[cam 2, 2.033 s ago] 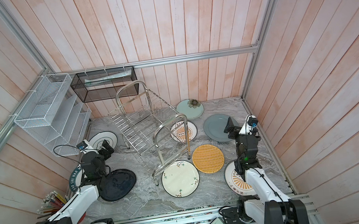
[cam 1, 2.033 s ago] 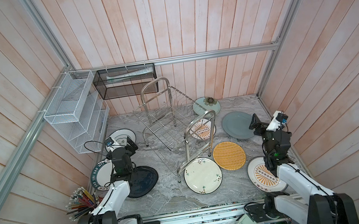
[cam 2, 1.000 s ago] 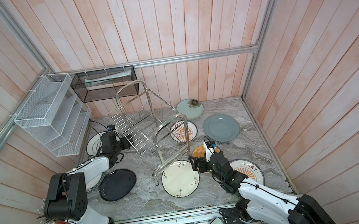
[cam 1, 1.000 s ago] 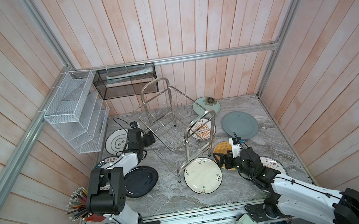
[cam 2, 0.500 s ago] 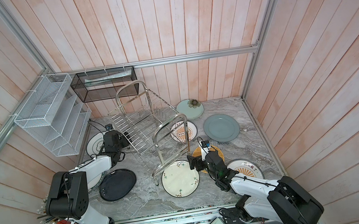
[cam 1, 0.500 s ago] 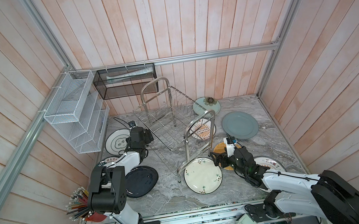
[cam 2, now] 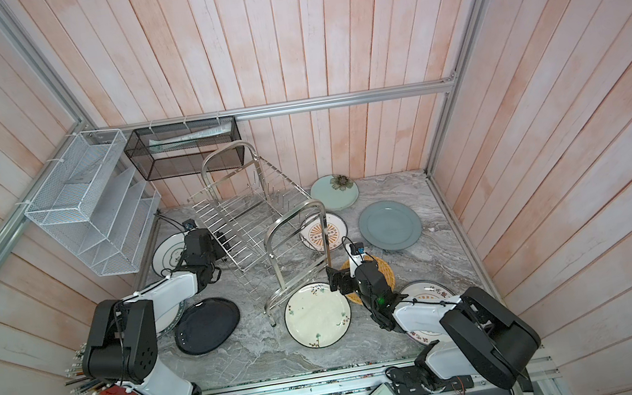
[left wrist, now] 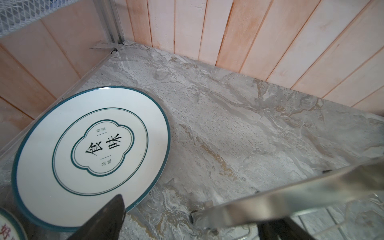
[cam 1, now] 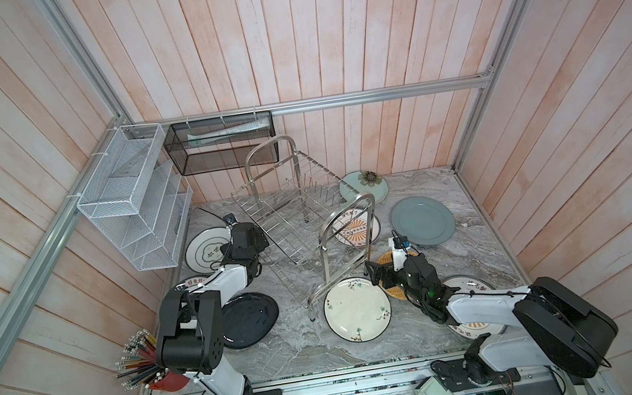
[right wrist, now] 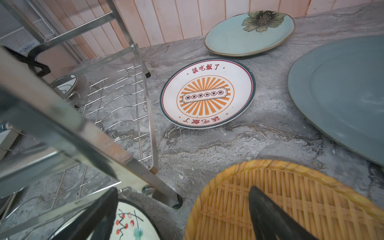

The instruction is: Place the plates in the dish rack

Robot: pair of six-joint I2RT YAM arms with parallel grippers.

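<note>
In both top views the dish rack (cam 1: 301,225) stands askew in the middle of the surface (cam 1: 306,351) with nothing in it. All the plates lie flat around it. The left gripper (cam 1: 258,243) sits low at the rack's left side, near the green-ringed plate (cam 1: 204,253). The right gripper (cam 1: 375,276) hangs by the rack's near arched end, between the cream floral plate (cam 1: 357,310) and the yellow woven plate (cam 1: 388,257).

In the left wrist view the jaws are spread and empty. The rack's bottom tube (left wrist: 291,195) lies close in front of them, and the green-ringed plate lies untouched beside one finger (left wrist: 110,216). A sweep from here would likely drag or tip the light rack.

In the right wrist view the jaws are spread wide and hold nothing. One fingertip (right wrist: 270,214) is over the woven plate, the other over the cream plate's edge, and the rack's leg (right wrist: 162,187) is just ahead. Since the woven plate lies flat on hard stone, a finger may skid off its rim and shove it against that leg.
</note>
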